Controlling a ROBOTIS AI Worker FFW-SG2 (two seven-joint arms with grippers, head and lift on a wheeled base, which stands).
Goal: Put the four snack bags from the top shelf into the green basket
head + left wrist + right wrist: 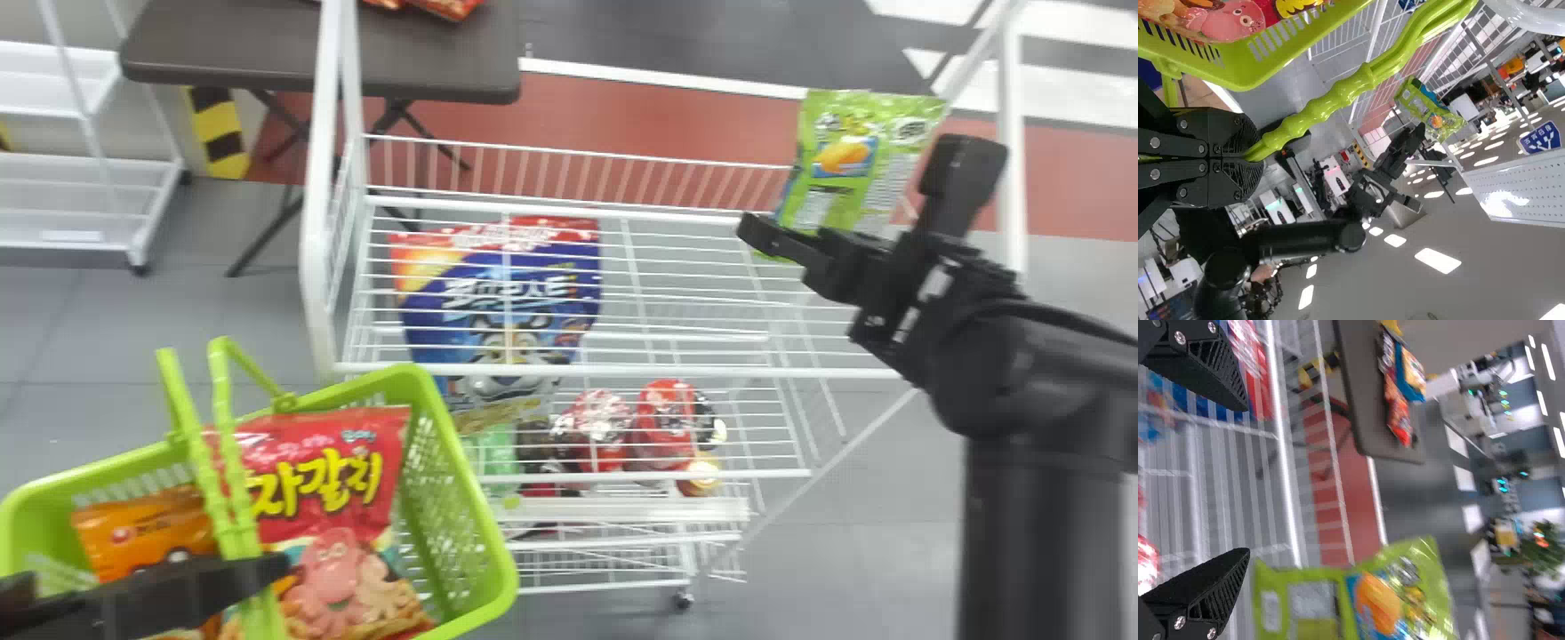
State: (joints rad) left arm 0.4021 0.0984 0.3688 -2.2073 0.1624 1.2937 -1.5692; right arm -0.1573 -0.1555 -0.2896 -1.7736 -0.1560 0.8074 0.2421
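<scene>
Jaws of the right gripper (pixel 853 185) stand well apart, to the right of the green basket (pixel 483 498) and farther off, with a green snack bag (pixel 827 169) close by them and not gripped between them. That bag is upright, by the end of the top shelf (pixel 711 371) away from the basket. The left gripper (pixel 178 596) has its jaws closed on the green handle (pixel 238 498) of the basket; in its own wrist view, the left gripper (pixel 1255 157) pinches the end of that handle, one jaw on either side. Inside the basket lie a red snack bag (pixel 333 542) with a pink octopus on it and, to its left, an orange bag (pixel 133 533) partly behind the handle. Just beyond the basket and to its right, a large blue bag (pixel 507 293) shows through the white wires of the top shelf — its lower part passes behind the front rail. Red packages (pixel 667 427) sit lower in the rack, to the basket's right. Farther off, beyond the basket, a dark table (pixel 222 49) carries bright packets (pixel 1398 413) — red, orange and blue among them.
</scene>
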